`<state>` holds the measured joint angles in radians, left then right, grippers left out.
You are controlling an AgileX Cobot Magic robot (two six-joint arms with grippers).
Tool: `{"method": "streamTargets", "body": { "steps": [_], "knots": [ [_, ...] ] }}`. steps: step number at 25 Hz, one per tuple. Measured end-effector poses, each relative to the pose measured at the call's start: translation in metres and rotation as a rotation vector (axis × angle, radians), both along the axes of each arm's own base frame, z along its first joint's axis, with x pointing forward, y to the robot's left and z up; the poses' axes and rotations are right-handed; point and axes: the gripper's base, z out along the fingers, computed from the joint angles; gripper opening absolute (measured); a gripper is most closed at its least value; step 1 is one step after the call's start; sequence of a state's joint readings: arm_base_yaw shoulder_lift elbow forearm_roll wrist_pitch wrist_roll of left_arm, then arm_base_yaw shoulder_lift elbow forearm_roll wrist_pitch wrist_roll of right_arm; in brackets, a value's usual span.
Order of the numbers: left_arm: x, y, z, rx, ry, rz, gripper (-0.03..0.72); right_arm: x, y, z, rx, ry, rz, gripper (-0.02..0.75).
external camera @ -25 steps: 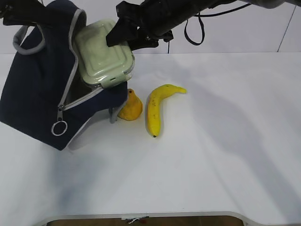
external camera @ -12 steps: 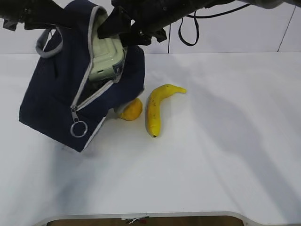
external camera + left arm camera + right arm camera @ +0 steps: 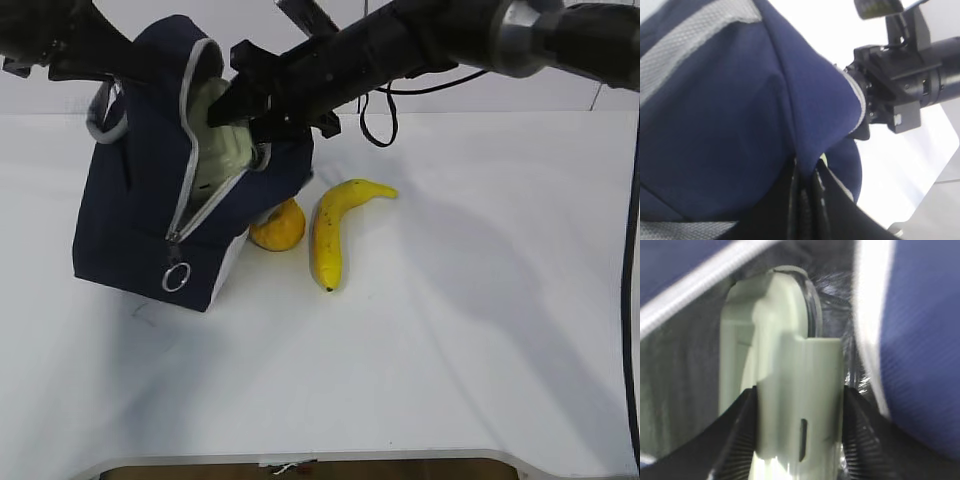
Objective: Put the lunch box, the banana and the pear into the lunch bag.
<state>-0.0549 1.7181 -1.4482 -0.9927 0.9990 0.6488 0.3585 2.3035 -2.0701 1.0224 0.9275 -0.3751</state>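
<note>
Two claws busy — right claw (image 3: pixel 800 440) grips lunch box (image 3: pixel 790 405), left claw (image 3: pixel 807 200) pinches lunch bag (image 3: pixel 150 200).

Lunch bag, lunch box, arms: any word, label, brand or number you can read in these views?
None readable in any view.
Lunch bag: plain navy fabric, no print visible.
Lunch box lid: pale green, unmarked.
Small pale patch on the right arm's wrist block: too small and blurred to tell.

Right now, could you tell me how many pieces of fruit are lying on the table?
2: the banana right of the lunch bag, and the pear between them, partly hidden by the bag.
</note>
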Motion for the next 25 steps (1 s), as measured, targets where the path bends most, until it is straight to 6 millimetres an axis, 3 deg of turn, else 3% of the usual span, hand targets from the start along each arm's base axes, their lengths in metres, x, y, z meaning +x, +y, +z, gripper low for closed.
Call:
{"method": "streamTargets", "body": {
  "steps": [6,14,18,25],
  "knots": [
    [0.006,0.000,-0.011,0.009,0.027,-0.002,0.010,0.003,0.002,-0.007,0.005,0.012,-0.032,0.387],
    [0.005,0.000,-0.012,0.029,0.013,-0.020,0.010,-0.010,0.031,-0.008,-0.025,-0.016,-0.008,0.387],
    [0.005,0.000,-0.013,0.032,0.018,-0.028,0.010,-0.010,0.034,-0.014,-0.072,-0.025,-0.018,0.387],
    [0.004,0.001,-0.014,0.056,0.021,-0.040,0.009,-0.003,0.039,-0.049,-0.095,0.033,-0.031,0.387]
  ]
}}
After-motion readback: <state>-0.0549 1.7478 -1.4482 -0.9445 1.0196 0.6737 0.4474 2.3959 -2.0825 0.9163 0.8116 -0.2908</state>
